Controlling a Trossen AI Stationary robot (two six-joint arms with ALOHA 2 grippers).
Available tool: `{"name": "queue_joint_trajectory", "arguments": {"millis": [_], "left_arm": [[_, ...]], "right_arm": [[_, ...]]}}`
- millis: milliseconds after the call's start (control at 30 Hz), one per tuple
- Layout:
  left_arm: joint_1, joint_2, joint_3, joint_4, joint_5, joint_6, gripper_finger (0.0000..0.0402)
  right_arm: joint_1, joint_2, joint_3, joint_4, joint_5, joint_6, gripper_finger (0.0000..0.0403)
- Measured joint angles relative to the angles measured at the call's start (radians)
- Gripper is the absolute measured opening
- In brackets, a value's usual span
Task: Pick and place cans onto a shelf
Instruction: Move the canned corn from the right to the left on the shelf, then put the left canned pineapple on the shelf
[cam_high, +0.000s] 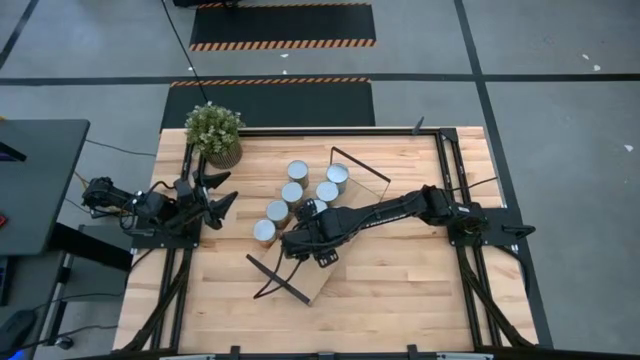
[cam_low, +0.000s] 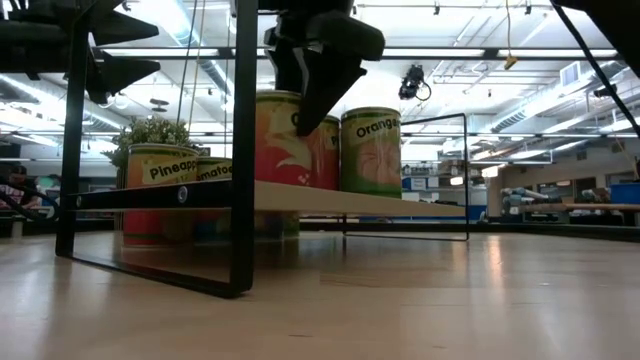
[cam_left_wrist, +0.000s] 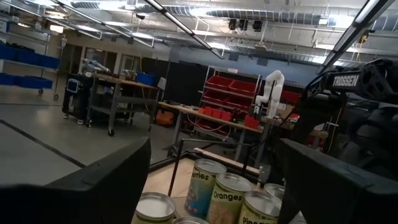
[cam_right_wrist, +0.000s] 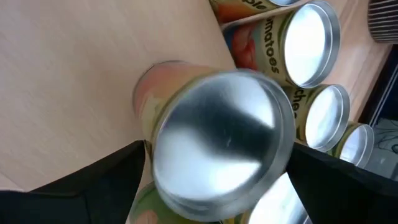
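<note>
Can (cam_right_wrist: 224, 140) stands on shelf (cam_right_wrist: 93, 74) between right gripper (cam_right_wrist: 217, 180) fingers.

Shiny metal-topped cans (cam_right_wrist: 224, 134), matt light-wood shelf (cam_right_wrist: 93, 74).

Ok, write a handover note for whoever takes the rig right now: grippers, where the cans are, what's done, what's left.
Left gripper: open, empty, parked at the table's left edge near the plant.
Right gripper: over the shelf, straddling a can that stands on the board.
Done: at least three cans are on the shelf, counting that one; others sit further along the board.
Left: four cans in a row on the table beside the shelf's long edge need moving up. Confirm the right gripper is clear of its can first.
</note>
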Motion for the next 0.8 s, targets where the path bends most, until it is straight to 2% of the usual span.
{"name": "queue_joint_trajectory", "arguments": {"millis": [200,367,800], "left_arm": [[0.000,0.000,0.000,-0.004,0.000,0.000,0.0355],[0.000,0.000,0.000,-0.004,0.000,0.000,0.0355],[0.000,0.000,0.000,-0.010,0.000,0.000,0.0355]], "right_arm": [[-0.001,0.000,0.000,-0.001,0.002,0.000,0.0387],[0.005,-0.001,0.000,-0.008,0.073,-0.001,0.0387],[0.037,-0.067,-0.001,-0.022,0.069,0.047,0.0387]]}}
